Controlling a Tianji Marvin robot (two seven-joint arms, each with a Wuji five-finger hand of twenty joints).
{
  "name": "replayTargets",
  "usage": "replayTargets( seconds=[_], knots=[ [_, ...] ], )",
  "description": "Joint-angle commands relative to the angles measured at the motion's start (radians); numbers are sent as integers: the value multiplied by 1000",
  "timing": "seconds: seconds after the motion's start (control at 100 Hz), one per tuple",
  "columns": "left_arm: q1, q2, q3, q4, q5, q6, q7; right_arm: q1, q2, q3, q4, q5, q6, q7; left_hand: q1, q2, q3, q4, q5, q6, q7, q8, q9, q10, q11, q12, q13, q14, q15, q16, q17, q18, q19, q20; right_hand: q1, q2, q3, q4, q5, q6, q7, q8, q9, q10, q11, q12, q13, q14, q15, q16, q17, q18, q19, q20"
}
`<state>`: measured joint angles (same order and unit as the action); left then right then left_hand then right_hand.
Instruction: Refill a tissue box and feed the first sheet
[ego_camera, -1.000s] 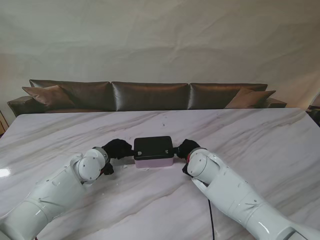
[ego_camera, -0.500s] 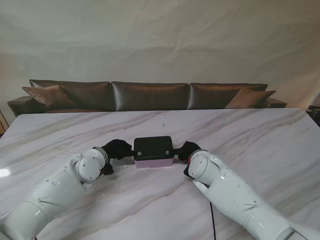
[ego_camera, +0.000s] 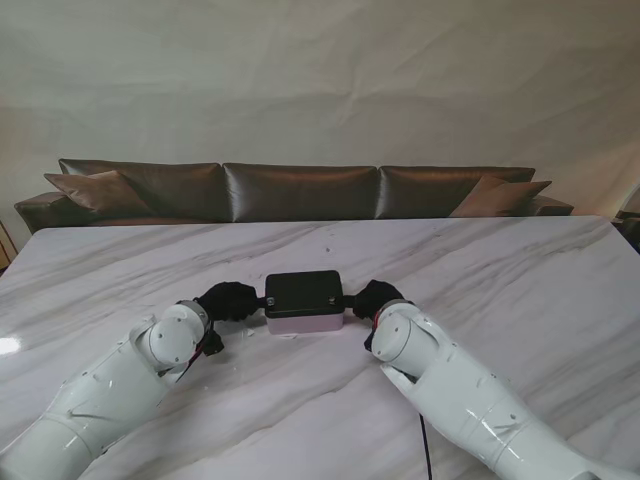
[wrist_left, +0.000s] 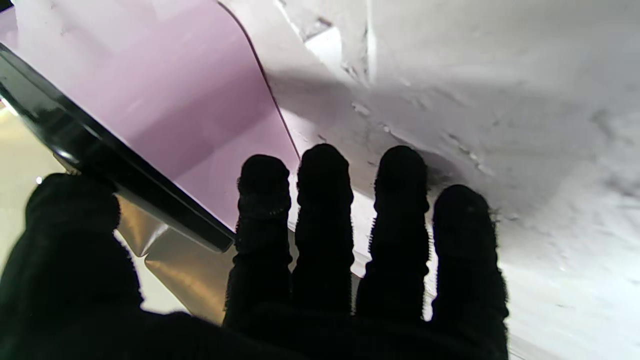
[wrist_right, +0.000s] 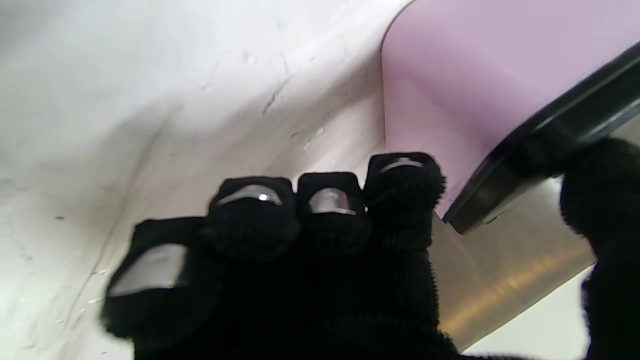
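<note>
The tissue box stands mid-table: a pink body (ego_camera: 306, 323) under a black lid (ego_camera: 303, 290). My left hand (ego_camera: 228, 300), in a black glove, holds the lid's left end; my right hand (ego_camera: 374, 296) holds its right end. In the left wrist view the thumb lies on the lid (wrist_left: 100, 155) and the fingers (wrist_left: 320, 210) reach beneath its edge beside the pink wall (wrist_left: 165, 100). The right wrist view shows the same: thumb on the lid (wrist_right: 550, 150), curled fingers (wrist_right: 325, 210) below it against the pink wall (wrist_right: 465, 85). No tissues are visible.
The white marble table (ego_camera: 500, 280) stretches wide on both sides of the box. A dark leather sofa (ego_camera: 300, 190) runs along its far edge. A thin black cable (ego_camera: 424, 440) hangs beside my right forearm.
The black lid has barely moved, still over the pink body. Both hands stayed almost in place.
</note>
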<state>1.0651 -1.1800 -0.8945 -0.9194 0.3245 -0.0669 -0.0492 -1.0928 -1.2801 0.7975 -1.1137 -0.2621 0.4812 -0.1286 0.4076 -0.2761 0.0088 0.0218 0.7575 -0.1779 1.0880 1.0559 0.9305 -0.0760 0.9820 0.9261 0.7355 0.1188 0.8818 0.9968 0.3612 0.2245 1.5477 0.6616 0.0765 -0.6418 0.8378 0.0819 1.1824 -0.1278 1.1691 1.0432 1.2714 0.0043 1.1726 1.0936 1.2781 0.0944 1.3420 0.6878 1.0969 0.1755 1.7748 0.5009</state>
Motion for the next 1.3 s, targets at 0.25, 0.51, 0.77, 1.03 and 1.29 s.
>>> replayTargets(
  seconds=[0.25,0.51,0.77,1.03,1.29],
  knots=[
    [35,20,-54,-60,13,42,-28,-18,7,26,-63,-25,38,-5,-56,33,20,73,-28,33,6,11,-24,26,12,16,-22,27,19,12,-15,8,-257,12,-27,36,57,54,-14,-31,8,12,-18,-20,0,25,32,31,37,-9,17,-170,92,0],
    [6,9,-53,-66,3,67,-8,47,-20,2,3,5,26,-24,-53,56,25,62,-21,44,10,22,-22,32,26,29,-23,34,34,25,-16,20,-246,23,-3,21,60,50,0,-41,18,11,-13,-18,2,27,32,35,37,-10,18,-166,94,-1],
    [-35,-12,-19,-48,-24,101,12,118,-69,-44,133,59,-26,-59,-7,99,30,59,12,45,27,50,8,43,57,46,-4,41,71,41,-7,30,-218,40,34,2,58,38,41,-64,36,10,14,-25,7,29,32,33,56,0,29,-159,102,1],
    [-91,-33,41,25,-50,95,10,166,-115,-75,244,101,-75,-95,68,100,45,90,45,24,66,83,37,31,96,65,21,26,107,52,11,34,-194,47,86,-1,46,22,85,-83,54,10,44,-34,14,30,32,29,80,11,49,-151,112,0],
    [-137,-59,98,114,-60,65,30,184,-137,-91,307,111,-99,-111,174,76,68,141,96,-5,130,135,88,5,149,93,66,2,151,64,46,35,-159,50,222,-15,33,114,149,-67,105,16,92,-23,25,30,31,40,107,28,62,-126,124,-1]
  ],
)
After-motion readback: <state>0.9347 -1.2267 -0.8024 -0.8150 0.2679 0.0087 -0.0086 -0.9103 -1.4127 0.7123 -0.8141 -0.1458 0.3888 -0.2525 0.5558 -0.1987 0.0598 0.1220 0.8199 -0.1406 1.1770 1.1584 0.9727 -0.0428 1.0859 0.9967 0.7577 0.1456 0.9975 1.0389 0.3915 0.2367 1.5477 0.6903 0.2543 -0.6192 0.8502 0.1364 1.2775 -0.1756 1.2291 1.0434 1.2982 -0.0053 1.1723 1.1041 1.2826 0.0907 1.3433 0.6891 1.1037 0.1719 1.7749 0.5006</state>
